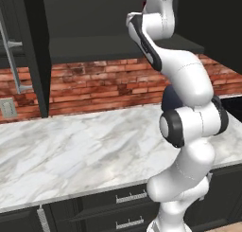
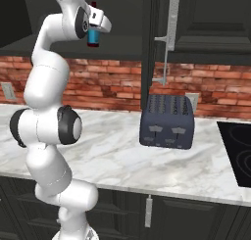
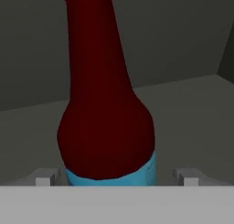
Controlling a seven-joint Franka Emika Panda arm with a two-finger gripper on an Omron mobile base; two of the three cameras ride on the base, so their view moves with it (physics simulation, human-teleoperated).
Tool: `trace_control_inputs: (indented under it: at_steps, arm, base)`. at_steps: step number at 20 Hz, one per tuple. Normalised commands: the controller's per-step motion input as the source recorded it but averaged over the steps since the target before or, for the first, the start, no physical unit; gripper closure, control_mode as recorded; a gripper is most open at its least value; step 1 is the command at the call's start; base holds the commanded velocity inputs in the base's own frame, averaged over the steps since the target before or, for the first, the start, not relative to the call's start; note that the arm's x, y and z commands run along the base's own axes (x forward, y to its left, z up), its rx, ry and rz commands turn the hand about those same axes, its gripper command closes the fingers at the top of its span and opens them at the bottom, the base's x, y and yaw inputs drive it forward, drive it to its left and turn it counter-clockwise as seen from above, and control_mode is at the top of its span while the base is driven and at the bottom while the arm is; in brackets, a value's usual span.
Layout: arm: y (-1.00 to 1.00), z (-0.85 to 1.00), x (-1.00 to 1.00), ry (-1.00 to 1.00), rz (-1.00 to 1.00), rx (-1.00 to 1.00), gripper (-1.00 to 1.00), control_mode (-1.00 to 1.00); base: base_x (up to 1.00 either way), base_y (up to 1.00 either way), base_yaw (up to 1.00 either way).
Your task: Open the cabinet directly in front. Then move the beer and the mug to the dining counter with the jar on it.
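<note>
We find the upright beer (image 3: 107,113) standing between the wide-open fingers of our gripper (image 3: 116,177), ungrasped.

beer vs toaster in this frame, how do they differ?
The beer is a slim, tall, dark red bottle with a blue label; the toaster is a squat, boxy, dark grey block. The beer stands up in the open cabinet, between the open tool's fingers; the toaster sits lower, on the marble worktop, with nothing around it. Both stand upright.
</note>
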Motion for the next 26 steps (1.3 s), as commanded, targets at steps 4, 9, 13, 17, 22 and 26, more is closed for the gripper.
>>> trace_control_inputs:
  at_steps: [4, 9, 13, 17, 22, 26]
  arm:
    - [0.0, 0.0, 0.01, 0.0, 0.0, 0.0, 1.0, -1.0]
    - [0.0, 0.0, 0.0, 0.0, 0.0, 0.0, 1.0, -1.0]
    - [0.0, -0.03, -0.62, -0.03, 0.0, 0.0, 1.0, -1.0]
    - [0.0, -0.17, -1.0, -0.15, 0.0, 0.0, 1.0, -1.0]
    - [0.0, -0.38, -1.0, -0.26, 0.0, 0.0, 1.0, -1.0]
    - [-0.05, -0.52, -1.0, -0.22, 0.02, 0.04, 1.0, -1.0]
  base:
    - [0.0, 0.0, 0.0]
    - [0.0, 0.0, 0.0]
    - [0.0, 0.0, 0.0]
    - [0.0, 0.0, 0.0]
    - [0.0, 0.0, 0.0]
    - [0.0, 0.0, 0.0]
